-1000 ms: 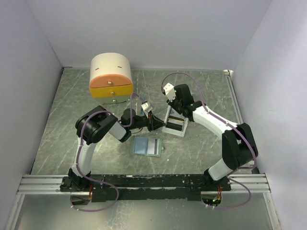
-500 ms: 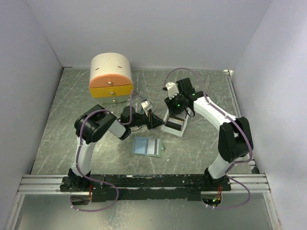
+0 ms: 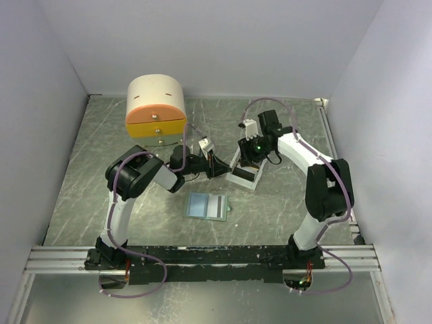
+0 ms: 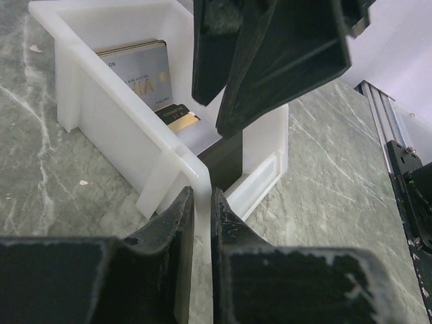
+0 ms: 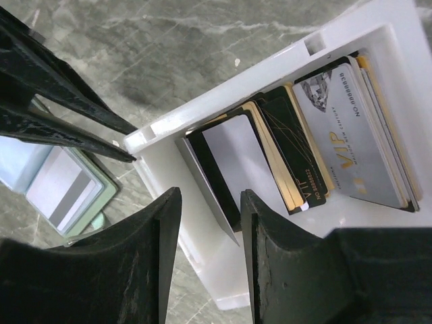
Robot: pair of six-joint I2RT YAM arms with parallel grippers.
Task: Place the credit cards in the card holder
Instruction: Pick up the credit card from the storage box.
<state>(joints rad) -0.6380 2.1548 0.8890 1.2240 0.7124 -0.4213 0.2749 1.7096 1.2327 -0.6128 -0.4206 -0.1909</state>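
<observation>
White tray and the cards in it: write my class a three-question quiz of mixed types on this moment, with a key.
1. True or false: the card holder lies inside the white tray.
2. Fill in: the right gripper hangs ___ above the credit cards.
3. Which clamps the tray's wall? A: left gripper. B: right gripper. C: neither.
Key: 1 false; 2 open; 3 A.

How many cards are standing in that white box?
4 clearly, leaning together in the white tray: black card with pale panel, gold-edged card, black gold-lined card, silver VIP card. Edges behind hint at more.
</observation>
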